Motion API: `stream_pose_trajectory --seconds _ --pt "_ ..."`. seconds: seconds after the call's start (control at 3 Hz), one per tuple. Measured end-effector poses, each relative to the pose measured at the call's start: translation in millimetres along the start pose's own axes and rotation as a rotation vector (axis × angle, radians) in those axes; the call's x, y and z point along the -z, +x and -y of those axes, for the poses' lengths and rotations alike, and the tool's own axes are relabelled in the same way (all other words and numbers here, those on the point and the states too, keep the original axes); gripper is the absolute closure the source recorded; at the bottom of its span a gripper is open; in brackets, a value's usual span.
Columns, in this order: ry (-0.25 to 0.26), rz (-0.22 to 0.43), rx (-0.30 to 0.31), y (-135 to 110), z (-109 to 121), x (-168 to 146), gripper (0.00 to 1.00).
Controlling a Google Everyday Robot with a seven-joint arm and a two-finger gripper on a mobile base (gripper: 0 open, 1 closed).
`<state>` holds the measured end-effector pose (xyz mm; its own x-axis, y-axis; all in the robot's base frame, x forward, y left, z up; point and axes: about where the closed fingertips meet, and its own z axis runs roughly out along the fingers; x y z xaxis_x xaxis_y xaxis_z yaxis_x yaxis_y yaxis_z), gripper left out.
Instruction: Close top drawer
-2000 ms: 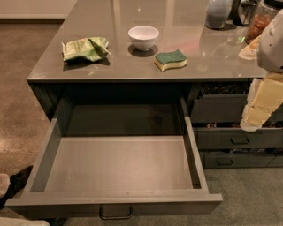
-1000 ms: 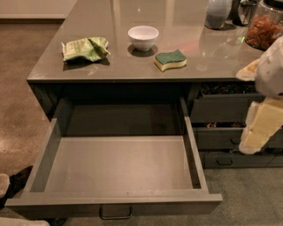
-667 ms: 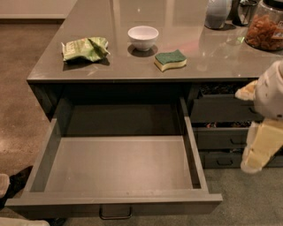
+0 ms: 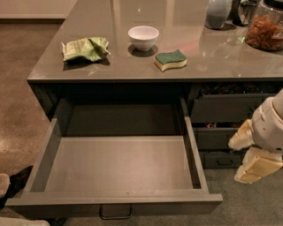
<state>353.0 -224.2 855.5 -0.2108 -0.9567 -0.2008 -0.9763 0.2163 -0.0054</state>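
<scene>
The top drawer (image 4: 115, 164) is a wide dark-grey drawer pulled far out from under the countertop (image 4: 177, 66). Its smooth grey box is empty. Its flat front (image 4: 66, 206) is near the bottom edge of the view, with a small dark loop handle (image 4: 116, 213) at centre. My gripper (image 4: 254, 152) shows as white and cream parts at the right edge. It is to the right of the drawer's right wall, apart from it, in front of the narrower drawers and below counter height. It holds nothing that I can see.
On the countertop lie a crumpled green bag (image 4: 85, 47), a white bowl (image 4: 143, 36) and a green-and-yellow sponge (image 4: 170, 59). A jar of brown contents (image 4: 264, 28) and a grey jug (image 4: 219, 13) stand at the back right. Narrower dark drawers (image 4: 230, 108) at the right stand slightly open.
My arm has moved down, from counter-edge height to in front of the narrower drawers. The top drawer has not moved.
</scene>
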Motion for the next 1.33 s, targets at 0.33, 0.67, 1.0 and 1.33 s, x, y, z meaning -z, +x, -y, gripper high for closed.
stream_pose_trajectory --seconds 0.33,0.67,1.0,1.33 --pt "-0.036 0.012 0.013 9.8 -15.9 -24.6 0.65" --pt "-0.024 0.053 0.001 23.7 -21.5 -65.6 0.96" --pt "-0.015 0.075 -0.012 31.4 -20.9 -93.4 1.00" --pt "-0.022 0.078 -0.008 30.3 -20.7 -93.4 1.00"
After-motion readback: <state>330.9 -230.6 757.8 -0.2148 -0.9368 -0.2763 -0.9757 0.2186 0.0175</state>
